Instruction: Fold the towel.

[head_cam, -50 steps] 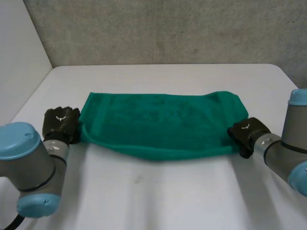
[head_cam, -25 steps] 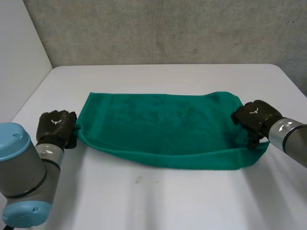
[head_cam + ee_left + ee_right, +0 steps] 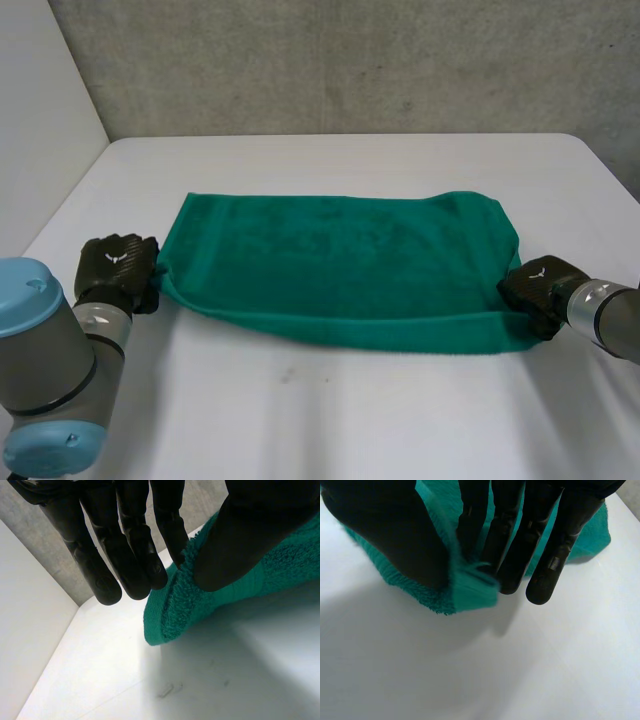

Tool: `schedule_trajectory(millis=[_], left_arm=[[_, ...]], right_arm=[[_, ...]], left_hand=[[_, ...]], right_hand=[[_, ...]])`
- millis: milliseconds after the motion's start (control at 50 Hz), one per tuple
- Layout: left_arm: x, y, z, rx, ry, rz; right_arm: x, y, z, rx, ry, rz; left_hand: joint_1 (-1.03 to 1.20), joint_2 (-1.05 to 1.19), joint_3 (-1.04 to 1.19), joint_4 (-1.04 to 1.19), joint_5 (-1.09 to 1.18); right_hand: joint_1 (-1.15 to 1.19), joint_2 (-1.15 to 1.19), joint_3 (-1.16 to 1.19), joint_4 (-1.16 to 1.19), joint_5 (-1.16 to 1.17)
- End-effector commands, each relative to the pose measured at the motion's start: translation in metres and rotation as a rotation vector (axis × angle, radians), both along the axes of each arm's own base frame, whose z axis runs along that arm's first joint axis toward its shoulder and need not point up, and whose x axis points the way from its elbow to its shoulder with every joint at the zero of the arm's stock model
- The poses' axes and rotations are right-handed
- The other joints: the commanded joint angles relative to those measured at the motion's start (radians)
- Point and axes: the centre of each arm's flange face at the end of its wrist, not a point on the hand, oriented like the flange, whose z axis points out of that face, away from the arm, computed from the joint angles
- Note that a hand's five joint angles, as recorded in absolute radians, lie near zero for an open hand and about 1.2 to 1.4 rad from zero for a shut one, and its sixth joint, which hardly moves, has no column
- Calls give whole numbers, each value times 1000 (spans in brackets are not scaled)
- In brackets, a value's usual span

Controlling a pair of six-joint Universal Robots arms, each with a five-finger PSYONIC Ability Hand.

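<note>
A green towel [image 3: 340, 265] lies folded in half on the white table [image 3: 330, 420], long side across. My left hand [image 3: 118, 268] is at the towel's near left corner [image 3: 170, 615], pinching it between thumb and straight fingers [image 3: 132, 555]. At the near right corner is my right hand [image 3: 540, 285]; in its wrist view the towel's corner [image 3: 470, 587] is pinched between the thumb and the fingers [image 3: 512, 540]. The top layer hangs slightly raised along the front edge.
A grey wall [image 3: 340, 65] runs behind the table. White tabletop stretches in front of the towel and behind it. The table's left edge [image 3: 60, 215] lies close to my left hand.
My right hand shifted a little to the right at the near right corner and pinched it. The front edge now reaches farther right. My left hand stayed.
</note>
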Motion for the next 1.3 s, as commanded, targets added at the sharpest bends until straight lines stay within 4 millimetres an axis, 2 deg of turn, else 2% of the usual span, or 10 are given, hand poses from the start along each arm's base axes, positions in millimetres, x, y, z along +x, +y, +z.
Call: schedule_trajectory(millis=[20, 280, 420, 520, 700, 860, 960, 1140, 1200, 1300], left_arm=[[2, 8, 20, -12, -5, -2], [15, 54, 150, -259, 75, -10], [11, 61, 164, -260, 79, -84], [7, 43, 136, -151, 51, -115], [-8, -13, 37, 157, -50, -110], [-21, -67, 25, 101, -182, -104], [-31, -97, 64, -58, -186, -84], [-26, -110, 250, -802, 211, 22], [-20, -104, 263, -875, 294, 36], [-19, -104, 233, -770, 283, 34]], right_arm=[[-12, -12, 36, -140, -106, -90], [-27, 51, 161, -294, 1, -67], [-28, 72, 192, -399, 74, -33], [-26, 69, 184, -364, 53, -30], [18, 26, 94, -102, 98, 70], [25, -40, 53, -135, 179, -31], [42, -72, 106, -384, 84, -63], [45, -94, 272, -1035, -465, -174], [37, -57, 321, -1192, -570, -146], [42, -60, 285, -1065, -528, -108]], left_hand=[[271, 198, 202, 200, 257], [271, 198, 202, 200, 257], [271, 198, 202, 200, 257], [271, 198, 202, 200, 257], [271, 198, 202, 200, 257], [271, 198, 202, 200, 257], [271, 198, 202, 200, 257], [271, 198, 202, 200, 257], [271, 198, 202, 200, 257], [271, 198, 202, 200, 257]], right_hand=[[478, 317, 323, 321, 347], [478, 317, 323, 321, 347], [478, 317, 323, 321, 347], [478, 317, 323, 321, 347], [478, 317, 323, 321, 347], [478, 317, 323, 321, 347], [478, 317, 323, 321, 347], [478, 317, 323, 321, 347], [478, 317, 323, 321, 347], [478, 317, 323, 321, 347]])
